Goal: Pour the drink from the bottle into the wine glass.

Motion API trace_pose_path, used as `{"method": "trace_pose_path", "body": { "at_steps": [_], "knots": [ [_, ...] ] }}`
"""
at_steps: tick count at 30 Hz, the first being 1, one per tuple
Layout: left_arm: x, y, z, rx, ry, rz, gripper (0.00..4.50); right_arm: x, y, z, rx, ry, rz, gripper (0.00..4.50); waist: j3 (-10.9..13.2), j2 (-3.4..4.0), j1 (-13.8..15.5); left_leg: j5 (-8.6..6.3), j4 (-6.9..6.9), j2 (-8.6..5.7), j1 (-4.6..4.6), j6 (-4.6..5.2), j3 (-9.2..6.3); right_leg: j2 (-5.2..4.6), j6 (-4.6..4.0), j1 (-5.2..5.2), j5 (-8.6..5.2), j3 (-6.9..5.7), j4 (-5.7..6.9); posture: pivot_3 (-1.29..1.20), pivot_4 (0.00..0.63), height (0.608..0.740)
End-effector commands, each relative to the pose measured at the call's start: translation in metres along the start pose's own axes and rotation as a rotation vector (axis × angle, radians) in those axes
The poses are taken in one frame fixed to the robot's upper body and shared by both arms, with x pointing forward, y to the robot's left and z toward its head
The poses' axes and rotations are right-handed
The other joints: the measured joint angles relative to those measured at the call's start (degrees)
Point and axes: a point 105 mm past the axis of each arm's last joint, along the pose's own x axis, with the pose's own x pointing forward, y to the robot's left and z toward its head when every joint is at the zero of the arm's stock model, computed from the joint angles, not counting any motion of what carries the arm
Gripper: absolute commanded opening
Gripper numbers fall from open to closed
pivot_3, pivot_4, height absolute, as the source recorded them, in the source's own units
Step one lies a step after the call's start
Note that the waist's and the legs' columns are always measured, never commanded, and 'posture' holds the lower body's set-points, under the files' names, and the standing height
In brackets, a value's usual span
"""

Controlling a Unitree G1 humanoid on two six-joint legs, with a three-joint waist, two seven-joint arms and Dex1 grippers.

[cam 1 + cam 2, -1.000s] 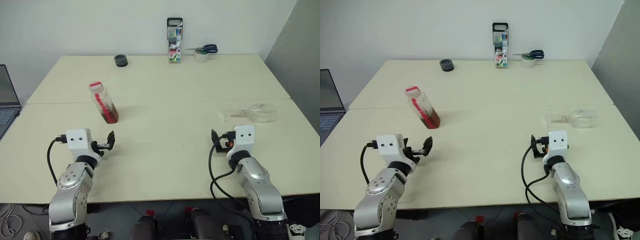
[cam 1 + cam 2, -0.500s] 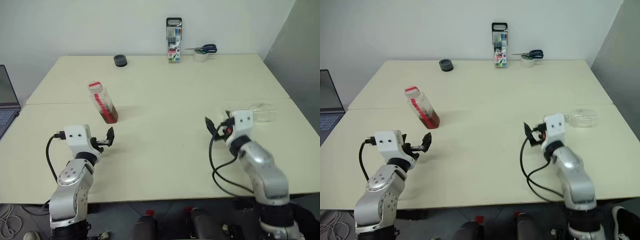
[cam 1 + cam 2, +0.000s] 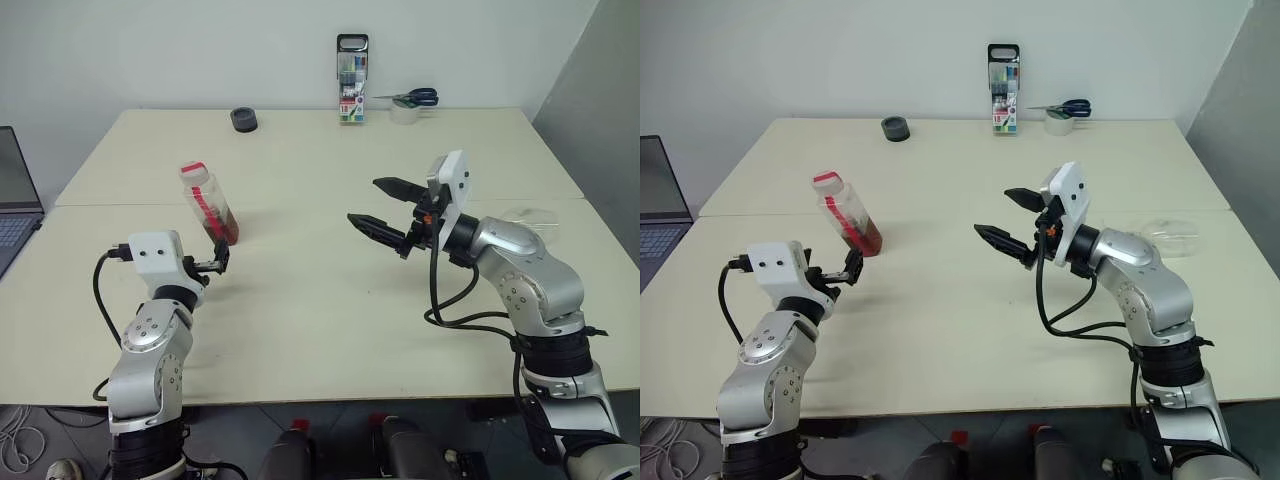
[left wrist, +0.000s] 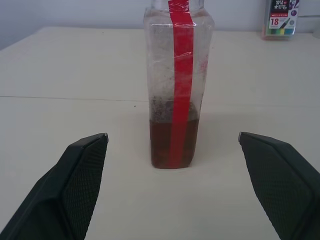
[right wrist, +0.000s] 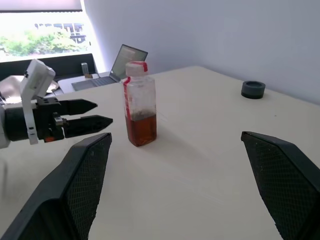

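Both jaws wide open, empty. Bottle (image 4: 176, 85) stands ahead between left jaws; off-centre closing could topple it.

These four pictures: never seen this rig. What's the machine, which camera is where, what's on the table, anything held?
It is a two-armed humanoid robot; each arm ends in a two-fingered black pincer. The two wide pictures come from a stereo camera on its head, looking down over a cream table. The other two come from cameras on the wrists, looking along each pincer's own fingers.

On the table: a capped bottle standing with reddish-brown drink in its lower part, a wine glass lying on its side at the robot's right, and at the far edge a dark roll, a marker pack, tape with scissors. A laptop sits at the left.

Nothing is held. The left pincer is open, facing the bottle; the right pincer is open in the air.
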Motion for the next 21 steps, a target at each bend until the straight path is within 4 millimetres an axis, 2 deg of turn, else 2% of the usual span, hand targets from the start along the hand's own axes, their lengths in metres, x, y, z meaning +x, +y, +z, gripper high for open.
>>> {"method": "trace_pose_path", "body": {
  "at_steps": [1,6,21],
  "knots": [
    [0.003,0.002,0.019,0.026,-0.076,0.026,4.5,0.004,0.01,0.009,-0.008,-0.038,0.029,4.44,0.0,0.0,0.0,0.0,0.0,0.0,0.0,0.0,-0.01,0.0,0.0,0.0,0.0,-0.01,0.01,0.0,0.15,0.74],
    [0.013,0.001,0.029,0.039,-0.109,0.024,4.5,0.005,0.011,0.01,0.006,-0.049,0.013,4.44,0.0,0.0,0.0,0.01,0.01,-0.01,-0.01,-0.01,-0.02,-0.01,0.0,-0.01,0.0,-0.02,0.01,0.0,0.15,0.74],
    [0.053,-0.002,0.043,0.022,-0.164,-0.023,4.5,0.005,0.01,0.023,-0.033,-0.074,-0.027,4.44,0.0,0.0,0.1,0.01,0.01,-0.01,-0.03,-0.02,-0.03,-0.02,0.0,-0.04,0.0,-0.04,0.02,0.0,0.15,0.74]
  ]
}}
